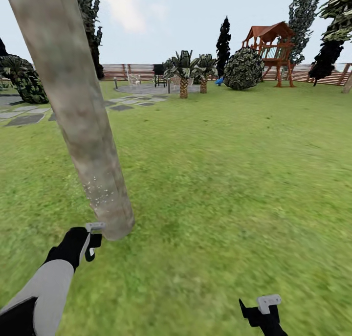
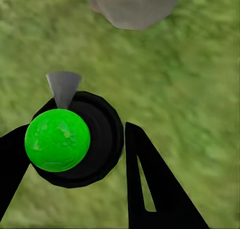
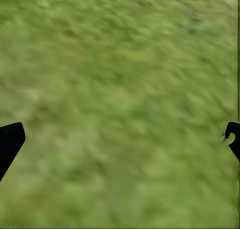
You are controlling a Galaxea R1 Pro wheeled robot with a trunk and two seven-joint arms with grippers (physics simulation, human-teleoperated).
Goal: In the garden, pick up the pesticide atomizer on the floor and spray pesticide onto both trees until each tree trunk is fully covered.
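On my head view the tree trunk leans across the left side of the frame, its base meeting the floor just ahead of my left gripper. A patch of fine white specks shows on the bark low down. The left arm comes in from the lower left corner, and its gripper sits almost against the foot of the trunk with a small grey nozzle tip showing at its end. My right gripper hangs low near the bottom edge, well apart from the trunk, over bare grass. Farther off I see grey stepping stones, a round bush, a wooden play tower and the slatted fence along the lawn's far edge.

On the left wrist view, the fingers are clamped on the pesticide atomizer: a black round body with a bright green ball on top and a grey cone nozzle pointing toward the trunk's pale base, which is near.

On the right wrist view, the fingertips stand wide apart at either edge, with lawn between them.
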